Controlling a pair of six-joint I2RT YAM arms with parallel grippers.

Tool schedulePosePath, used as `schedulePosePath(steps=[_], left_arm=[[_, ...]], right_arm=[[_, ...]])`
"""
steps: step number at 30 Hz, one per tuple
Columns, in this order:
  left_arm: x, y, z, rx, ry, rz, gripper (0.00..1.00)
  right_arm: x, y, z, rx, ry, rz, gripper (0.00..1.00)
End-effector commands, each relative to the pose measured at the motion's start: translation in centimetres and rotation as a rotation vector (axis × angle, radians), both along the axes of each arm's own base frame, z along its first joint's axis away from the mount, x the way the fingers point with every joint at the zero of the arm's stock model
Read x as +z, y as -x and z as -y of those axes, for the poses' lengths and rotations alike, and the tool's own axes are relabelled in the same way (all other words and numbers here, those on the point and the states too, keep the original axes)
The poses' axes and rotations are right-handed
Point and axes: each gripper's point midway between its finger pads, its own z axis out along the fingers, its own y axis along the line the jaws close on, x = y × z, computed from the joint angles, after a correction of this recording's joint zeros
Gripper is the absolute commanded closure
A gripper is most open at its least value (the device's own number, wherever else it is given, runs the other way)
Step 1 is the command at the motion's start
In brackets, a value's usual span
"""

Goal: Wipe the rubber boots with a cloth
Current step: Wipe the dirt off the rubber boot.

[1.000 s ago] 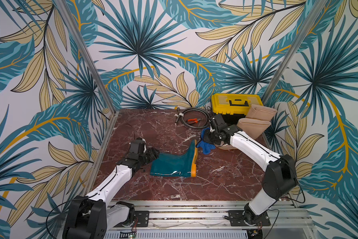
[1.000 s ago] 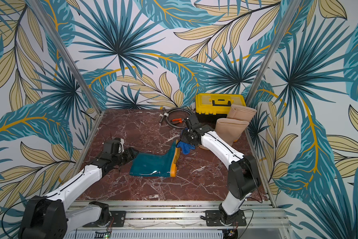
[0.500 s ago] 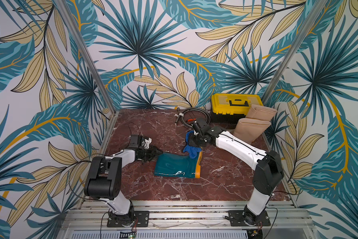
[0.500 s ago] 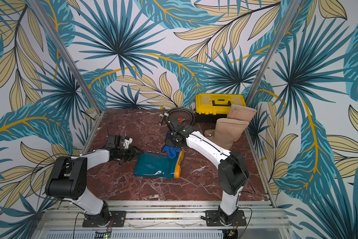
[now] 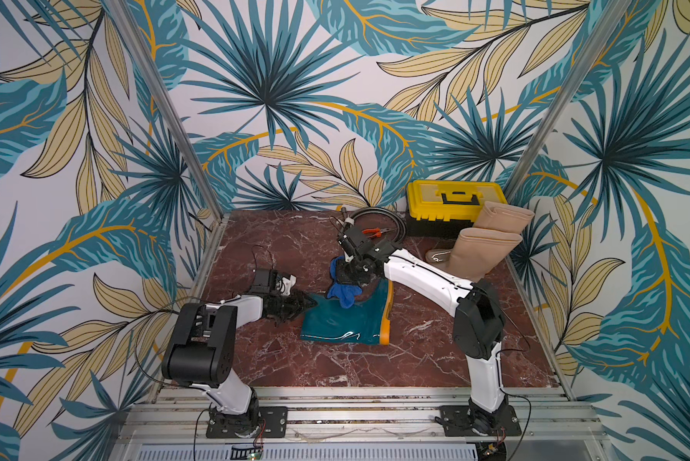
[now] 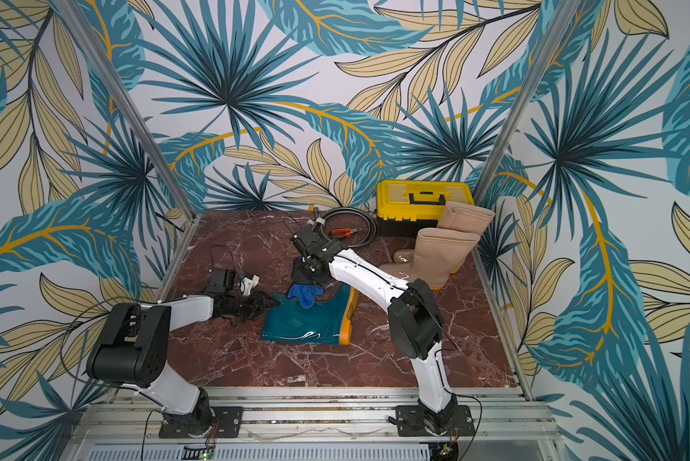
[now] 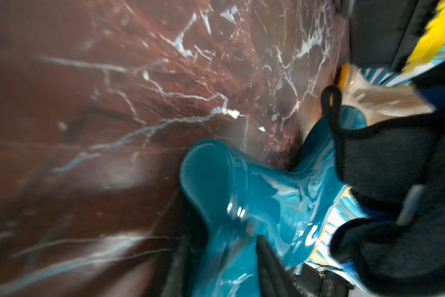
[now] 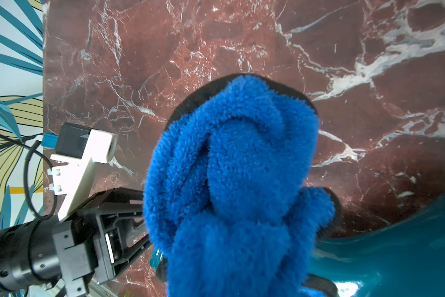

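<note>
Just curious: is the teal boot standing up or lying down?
Lying down: the teal boot rests on its side, its shaft horizontal.

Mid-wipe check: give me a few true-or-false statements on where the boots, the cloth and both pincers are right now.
1. The teal boot lies on its side on the marble floor. True.
2. The right pincer grips the blue cloth. True.
3. Both tan boots lie flat. False: they stand upright beside the yellow toolbox.
4. The left pincer is at the teal boot's orange sole. False: it is at the shaft's open end, opposite the sole.
</note>
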Motion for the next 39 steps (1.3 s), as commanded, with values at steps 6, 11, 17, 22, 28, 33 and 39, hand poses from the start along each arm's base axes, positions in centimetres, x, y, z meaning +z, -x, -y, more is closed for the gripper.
schedulePosePath(steps=[6,11,17,22,28,33,39], left_arm=[[4.8,0.8,3.5,-0.100,0.072,0.134,0.98],[3.3,1.4,3.6,-0.092,0.039,0.099,1.00],[2.4,1.7,3.2,-0.073,0.007,0.089,1.00],[2.2,1.8,3.0,-0.063,-0.007,0.089,1.00],[1.7,1.8,2.8,-0.034,-0.044,0.081,1.00],[2.0,2.1,3.1,-0.030,-0.058,0.094,1.00],[2.1,2.4,2.9,-0.016,-0.075,0.105,1.00]], right_arm=[[-2.6,-0.1,-2.9,0.060,-0.009,-0.082,1.00],[-4.7,0.7,0.6,0.069,0.148,-0.095,1.00],[-6.3,2.1,10.6,-0.058,0.296,-0.148,1.00],[-5.4,3.5,14.5,-0.101,0.360,-0.153,1.00],[-4.3,2.7,5.9,-0.008,0.189,-0.117,1.00],[-3.3,2.5,-2.2,0.133,0.108,-0.075,1.00],[-6.4,3.1,0.1,0.121,0.182,-0.169,1.00]])
